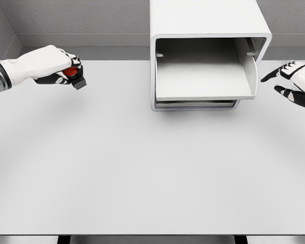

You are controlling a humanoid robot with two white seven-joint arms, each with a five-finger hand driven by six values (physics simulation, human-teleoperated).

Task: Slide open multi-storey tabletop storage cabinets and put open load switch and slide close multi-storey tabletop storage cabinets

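So the white bench (pixel 142 173) fills pretty much the whole view, and the storage cabinet (pixel 208 51) sits at about 1 o'clock along the back edge, near the wall. Its top drawer (pixel 203 76) is slid out toward the camera, long side running left to right, with a bare tray floor; a lower drawer front just peeks out under it. Left hand (pixel 53 66) is over at 10 o'clock, arm coming in flat from the left edge, fingers curled around the load switch (pixel 73 76). It's a little red and black thing, dark end poking out down and to the right toward the cabinet. Right hand (pixel 295 84) is at 3 o'clock just right of the cabinet, fingers spread loose and pointing left, holding nothing. Bare bench runs between the switch and the drawer.
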